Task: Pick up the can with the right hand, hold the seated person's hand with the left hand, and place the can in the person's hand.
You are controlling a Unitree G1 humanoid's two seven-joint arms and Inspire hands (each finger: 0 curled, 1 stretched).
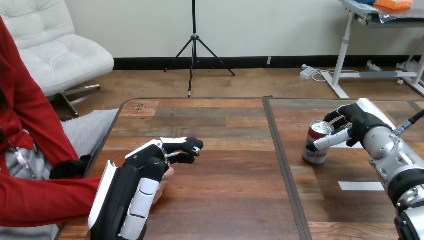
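Risk one: the can (317,145) is possibly tipping over, because the right hand (361,120) is gripping it high up, near the top, and a small push sideways could knock it down.
Risk two: the can is possibly slipping out on the way up, because the grip is looking thin and is sitting on one side only.
Risk three: the person's hand (165,181) is mostly hiding under the left hand (140,175), so there is looking to be little free room for a can to go in.
Can: it is standing upright on the table (225,200), on the right half, well apart from the person's hand.
Right hand fingers: the thumb (330,141) is lying across the can's front and the other fingers (336,118) are bending behind its top, so they are curling round the can.
Can and fingers: the can is sitting between the thumb and the other fingers, with its bottom on the wood.
Left hand: it is lying over the person's hand near the table's left edge; I cannot tell if it is gripping it.
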